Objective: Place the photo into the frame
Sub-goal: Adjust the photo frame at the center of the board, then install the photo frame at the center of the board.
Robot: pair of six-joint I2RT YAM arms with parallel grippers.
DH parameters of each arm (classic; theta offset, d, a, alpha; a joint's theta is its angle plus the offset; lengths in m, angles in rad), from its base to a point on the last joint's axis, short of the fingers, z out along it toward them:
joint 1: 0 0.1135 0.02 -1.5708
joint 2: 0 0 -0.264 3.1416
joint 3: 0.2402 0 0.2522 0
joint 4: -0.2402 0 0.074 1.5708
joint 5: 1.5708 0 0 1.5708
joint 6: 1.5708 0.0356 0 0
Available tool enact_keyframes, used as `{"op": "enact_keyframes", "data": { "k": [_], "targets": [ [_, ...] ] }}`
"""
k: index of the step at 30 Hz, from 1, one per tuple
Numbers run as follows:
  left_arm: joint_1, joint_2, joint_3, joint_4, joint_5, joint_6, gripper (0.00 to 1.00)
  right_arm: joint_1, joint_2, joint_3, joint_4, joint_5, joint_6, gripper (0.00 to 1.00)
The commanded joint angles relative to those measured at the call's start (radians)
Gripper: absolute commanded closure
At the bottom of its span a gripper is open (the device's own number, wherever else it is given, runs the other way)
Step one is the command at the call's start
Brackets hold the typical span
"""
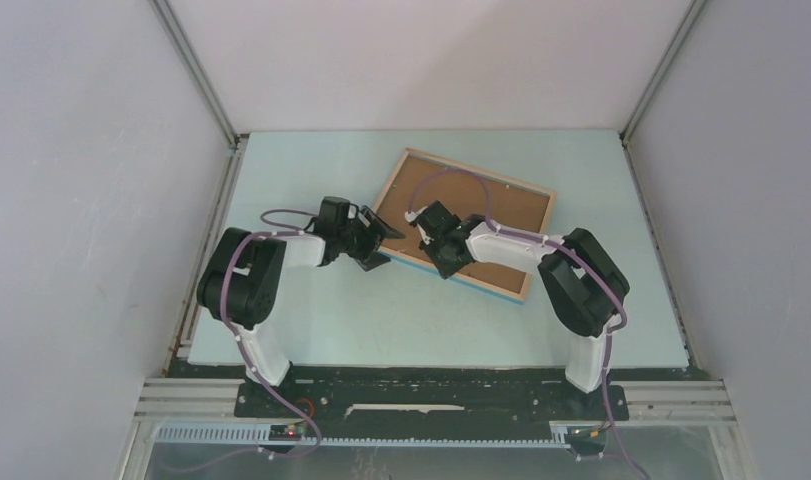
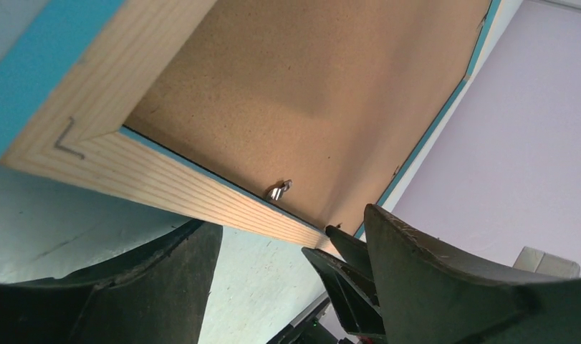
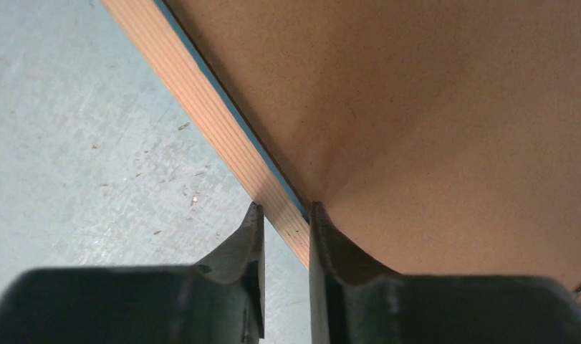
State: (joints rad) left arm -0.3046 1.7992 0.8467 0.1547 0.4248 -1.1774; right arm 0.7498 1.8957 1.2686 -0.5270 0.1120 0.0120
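The frame [image 1: 478, 178] lies face down on the table, light wood back up, with blue showing along its edges [image 2: 15, 79]. A plain brown backing board [image 1: 511, 212] fills it. My right gripper [image 1: 443, 265] straddles the near wooden rail [image 3: 201, 107], one finger on the table side and the other on the board side. It [image 3: 285, 211] is closing on that rail. My left gripper [image 1: 384, 247] stands open by the frame's left corner; in its own wrist view it [image 2: 287, 236] has the rail just beyond its fingertips. The photo is out of view.
A small metal tab [image 2: 278, 190] sticks up from the backing board beside the rail. The right gripper's black fingers [image 2: 344, 272] show in the left wrist view. Pale walls and metal posts [image 1: 196, 75] enclose the light blue table [image 1: 311, 320].
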Motion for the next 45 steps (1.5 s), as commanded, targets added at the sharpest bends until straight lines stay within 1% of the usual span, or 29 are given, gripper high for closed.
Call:
{"op": "enact_keyframes", "data": {
  "k": [1,2,5,7,9,11,13,15,18,21,24,26,28,30,31,34,39,42,45],
  "targets": [
    [0.017,0.052,0.023,-0.064,-0.044,0.065,0.21,0.059,-0.02,-0.055,-0.063,-0.013,0.12,0.82],
    [0.02,0.058,0.043,-0.092,-0.047,0.086,0.23,0.073,-0.032,-0.059,-0.066,-0.027,0.153,0.85],
    [0.029,0.062,0.083,-0.147,-0.061,0.147,0.34,0.09,-0.06,-0.063,-0.059,-0.096,0.302,0.89],
    [0.031,0.066,0.111,-0.209,-0.073,0.195,0.4,0.098,-0.08,-0.074,-0.021,-0.169,0.405,0.89],
    [0.031,0.077,0.154,-0.263,-0.085,0.246,0.44,0.106,-0.09,-0.093,0.061,-0.241,0.47,0.87],
    [0.032,0.091,0.194,-0.31,-0.091,0.291,0.45,0.118,-0.078,-0.094,0.139,-0.292,0.492,0.83],
    [0.033,0.106,0.231,-0.345,-0.097,0.328,0.46,0.111,-0.059,-0.083,0.194,-0.323,0.487,0.76],
    [0.033,0.117,0.259,-0.377,-0.11,0.363,0.47,0.087,-0.039,-0.04,0.182,-0.339,0.465,0.69],
    [0.033,0.126,0.276,-0.401,-0.118,0.397,0.48,0.032,-0.042,0.024,0.163,-0.397,0.43,0.55],
    [0.033,0.125,0.273,-0.415,-0.143,0.416,0.51,-0.025,-0.05,0.05,0.196,-0.462,0.42,0.4],
    [0.033,0.118,0.262,-0.42,-0.166,0.435,0.53,-0.084,-0.001,0.088,0.25,-0.559,0.435,0.39],
    [0.033,0.119,0.259,-0.42,-0.17,0.441,0.53,-0.116,0.058,0.129,0.278,-0.594,0.441,0.43],
    [0.033,0.126,0.266,-0.422,-0.168,0.445,0.58,-0.133,0.13,0.192,0.238,-0.563,0.432,0.53],
    [0.033,0.131,0.267,-0.43,-0.174,0.452,0.61,-0.143,0.187,0.289,0.183,-0.522,0.4,0.64],
    [0.033,0.132,0.265,-0.429,-0.177,0.454,0.62,-0.146,0.212,0.326,0.166,-0.514,0.383,0.67],
    [0.033,0.135,0.262,-0.424,-0.182,0.452,0.7,-0.149,0.28,0.412,0.142,-0.509,0.349,0.7],
    [0.046,0.15,0.266,-0.422,-0.179,0.438,0.8,-0.143,0.383,0.522,0.097,-0.557,0.324,0.76],
    [0.054,0.154,0.261,-0.414,-0.172,0.431,0.86,-0.141,0.4,0.518,0.095,-0.576,0.343,0.82],
    [0.06,0.155,0.255,-0.406,-0.17,0.426,0.9,-0.141,0.385,0.449,0.14,-0.631,0.377,0.86]
  ]
}}
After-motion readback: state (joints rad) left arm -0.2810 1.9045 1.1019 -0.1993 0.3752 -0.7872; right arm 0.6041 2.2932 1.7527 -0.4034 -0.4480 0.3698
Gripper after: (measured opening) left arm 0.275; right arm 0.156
